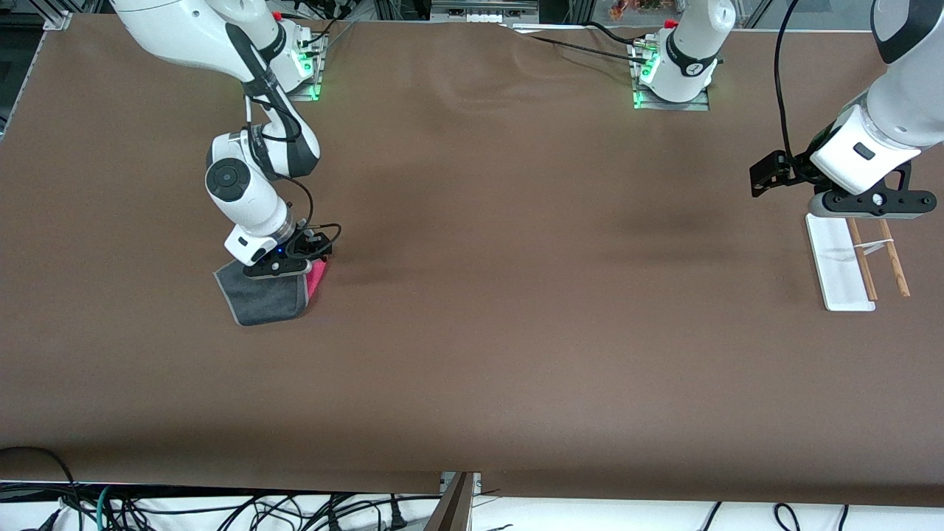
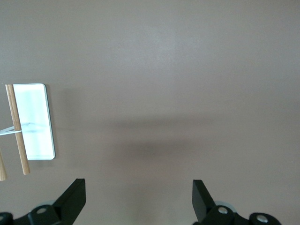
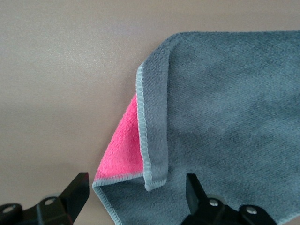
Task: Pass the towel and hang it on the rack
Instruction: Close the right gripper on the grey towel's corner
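Hovering low over the towel (image 1: 267, 296), the right gripper (image 1: 278, 267) has its jaws spread wide around a folded corner, gripping nothing. The towel lies flat on the bench near the right arm's end, grey side up, pink showing at the fold. At the left arm's end, the left gripper (image 1: 872, 204) hangs over the rack (image 1: 841, 259), jaws wide and empty.

Right hand (image 1: 284, 267) low with fingers spread; left hand (image 1: 870, 214) waits raised, fingers apart.
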